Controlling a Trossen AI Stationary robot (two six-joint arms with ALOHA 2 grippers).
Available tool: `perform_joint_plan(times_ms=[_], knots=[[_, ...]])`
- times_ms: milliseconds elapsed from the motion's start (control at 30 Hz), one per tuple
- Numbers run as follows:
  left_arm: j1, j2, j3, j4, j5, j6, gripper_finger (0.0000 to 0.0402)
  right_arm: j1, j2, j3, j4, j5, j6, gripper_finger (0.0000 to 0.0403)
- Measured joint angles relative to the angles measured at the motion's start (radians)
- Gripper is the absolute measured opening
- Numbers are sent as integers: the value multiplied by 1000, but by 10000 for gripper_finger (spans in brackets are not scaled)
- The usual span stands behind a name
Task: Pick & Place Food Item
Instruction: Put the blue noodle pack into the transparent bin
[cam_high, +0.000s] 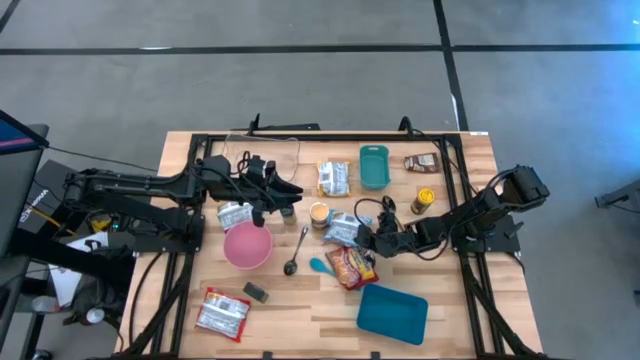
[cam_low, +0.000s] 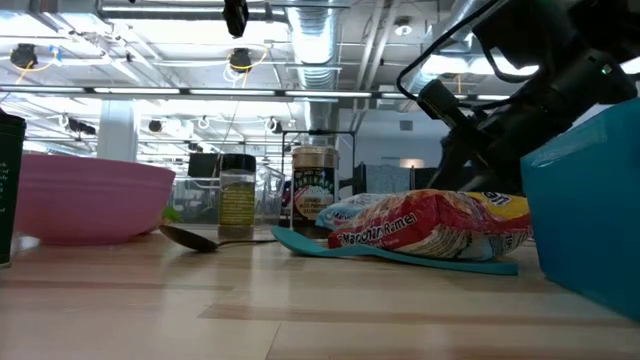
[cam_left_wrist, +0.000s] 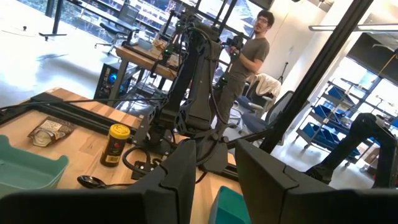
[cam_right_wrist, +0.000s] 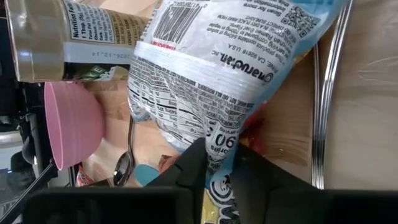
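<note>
A blue-and-white noodle packet (cam_high: 342, 228) lies mid-table beside a small jar (cam_high: 320, 213). It fills the right wrist view (cam_right_wrist: 217, 81). My right gripper (cam_high: 366, 239) (cam_right_wrist: 227, 180) reaches in from the table's right and is shut on it. A red noodle packet (cam_high: 350, 266) (cam_low: 430, 230) lies just nearer, on the table. My left gripper (cam_high: 285, 195) (cam_left_wrist: 214, 180) hangs level above the table's left half, over the pink bowl's (cam_high: 247, 245) far side. Its fingers stand a little apart with nothing between them. My right gripper pinches the blue-and-white packet's crimped end (cam_right_wrist: 219, 146), the end toward the table's right, between its two fingers. The fingers (cam_right_wrist: 189, 171) slant down at it from the right. The rest of the packet lies on the table, spread away from the fingers toward the jar.
A metal spoon (cam_high: 295, 252) and a teal spoon (cam_high: 320, 266) lie near the bowl. A teal container (cam_high: 392, 312) stands near the front edge and a teal tray (cam_high: 373, 165) at the back. Other packets (cam_high: 333, 178) (cam_high: 222, 312) and a spice jar (cam_high: 424, 200) are scattered around. A person (cam_left_wrist: 249, 56) stands beyond the table.
</note>
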Motion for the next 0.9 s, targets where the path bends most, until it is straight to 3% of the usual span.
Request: perform_joint_plan(times_ms=[233,600,900], knots=[[0,0,0,0,0,0,108,2,0,0,8,-2,-10,4],[0,0,0,0,0,0,108,39,-20,0,13,2,-110,1],[0,0,0,0,0,0,108,39,-132,0,-17,25,-248,1]])
